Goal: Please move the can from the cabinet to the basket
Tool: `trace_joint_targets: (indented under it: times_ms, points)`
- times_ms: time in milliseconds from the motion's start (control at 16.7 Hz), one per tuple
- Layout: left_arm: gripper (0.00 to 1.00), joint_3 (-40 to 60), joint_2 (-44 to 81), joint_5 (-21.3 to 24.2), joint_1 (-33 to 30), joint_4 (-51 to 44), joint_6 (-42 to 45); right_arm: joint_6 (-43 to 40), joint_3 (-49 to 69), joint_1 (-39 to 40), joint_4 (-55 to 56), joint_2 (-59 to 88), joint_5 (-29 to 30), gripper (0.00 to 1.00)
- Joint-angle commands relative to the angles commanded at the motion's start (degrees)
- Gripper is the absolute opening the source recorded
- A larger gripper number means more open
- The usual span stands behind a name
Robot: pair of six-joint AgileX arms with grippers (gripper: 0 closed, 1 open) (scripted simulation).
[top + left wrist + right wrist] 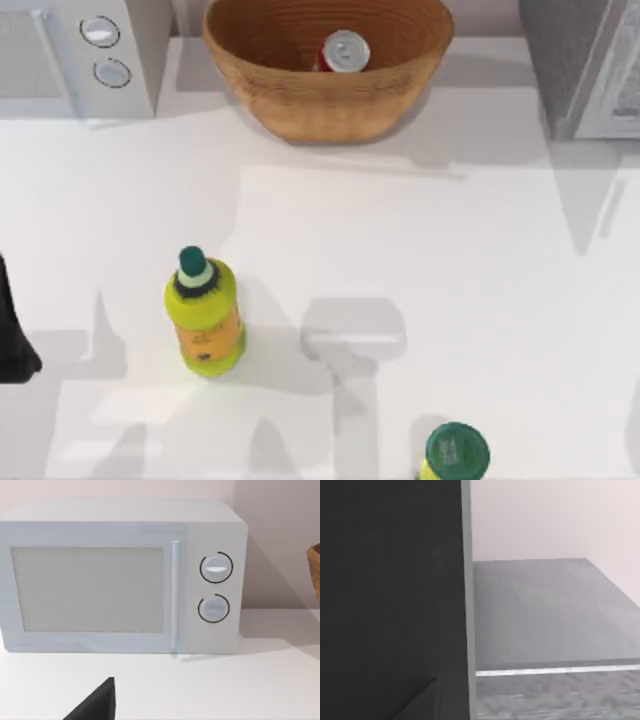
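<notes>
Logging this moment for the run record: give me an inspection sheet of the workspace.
Surface: white table, shadows across it.
Job's things: can upright inside the basket; cabinet at the table's back right.
Clutter: yellow-green bottle left of centre; second bottle at the front edge; white microwave at back left.
Grippers: left gripper, a dark tip facing the microwave; right gripper close to the cabinet.
Cables: nothing seen.
Surroundings: plain pale wall.

No readable text; the bottle label's dark print is illegible.
</notes>
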Motion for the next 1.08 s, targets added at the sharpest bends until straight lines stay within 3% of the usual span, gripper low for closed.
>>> trace_joint_targets:
  times_ms: [360, 540, 720, 1080]
  points:
    - [1.0, 0.0, 0.0, 0.0, 0.0, 0.0, 0.0, -0.3, -1.0, 31.3, -0.9, -1.6, 31.3, 1.0]
    - [1.0, 0.0, 0.0, 0.0, 0.0, 0.0, 0.0, -0.5, -2.0, 42.8, -1.1, -2.7, 42.9, 1.0]
    - [1.0, 0.0, 0.0, 0.0, 0.0, 0.0, 0.0, -0.6, -2.8, 49.0, -1.2, -3.6, 49.1, 1.0]
    - [1.0, 0.0, 0.0, 0.0, 0.0, 0.0, 0.0, -1.3, -2.5, 48.8, -1.6, -5.0, 51.2, 1.0]
